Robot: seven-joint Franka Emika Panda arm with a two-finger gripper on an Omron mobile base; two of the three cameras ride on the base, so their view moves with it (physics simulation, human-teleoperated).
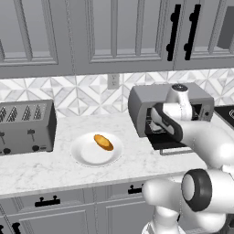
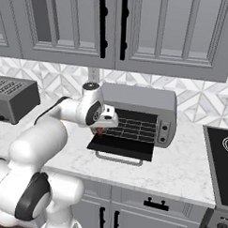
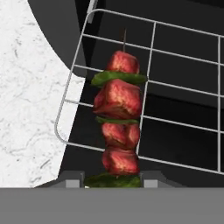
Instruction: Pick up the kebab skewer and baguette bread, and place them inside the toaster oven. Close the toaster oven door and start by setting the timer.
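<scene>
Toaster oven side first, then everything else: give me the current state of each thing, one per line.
toaster oven: open, wire rack showing
toaster oven door: dropped down flat
kebab skewer: in the gripper, over the wire rack's left front corner
gripper: shut on the kebab skewer
wire rack: in the oven, bare
baguette bread: lying on the plate
plate: on the counter
slot toaster: levers up

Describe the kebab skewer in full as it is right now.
The kebab skewer is a thin dark stick strung with four glossy red meat chunks and green pieces between them, its bare tip pointing into the toaster oven. The gripper holds its near end, and it hangs over the wire rack by the left front corner.
</scene>
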